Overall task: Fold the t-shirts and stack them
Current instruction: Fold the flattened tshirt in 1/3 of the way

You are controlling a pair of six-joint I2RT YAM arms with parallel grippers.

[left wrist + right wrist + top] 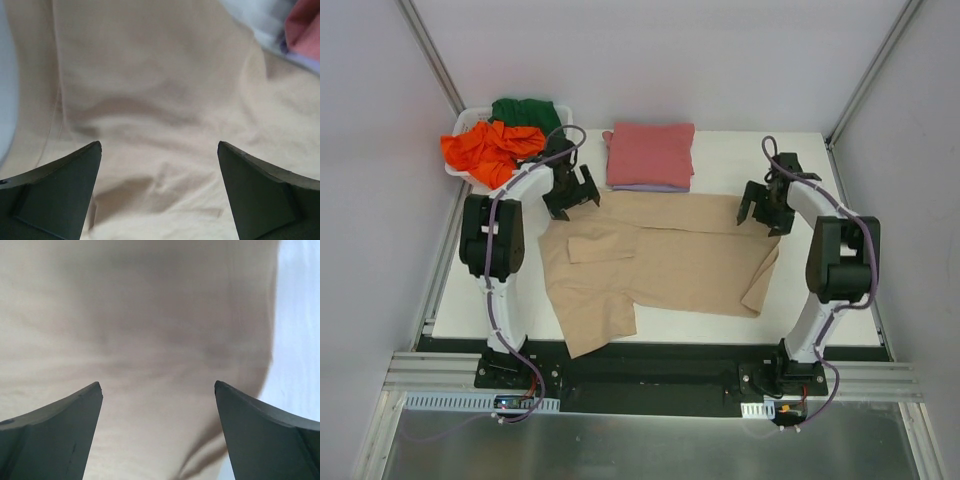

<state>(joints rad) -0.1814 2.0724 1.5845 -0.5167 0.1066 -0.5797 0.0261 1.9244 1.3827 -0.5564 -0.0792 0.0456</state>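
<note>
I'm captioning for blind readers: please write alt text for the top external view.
A tan t-shirt lies spread on a white table, the left tool and right tool open over its far edge. Behind it, a folded pinkish-red shirt sits on a lavender shirt; a white basket at far left holds an orange shirt and a dark green shirt.

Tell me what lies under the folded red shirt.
A lavender shirt: only its near edge peeks out beneath the red shirt. The rest is covered, so anything else under the stack cannot be seen.
</note>
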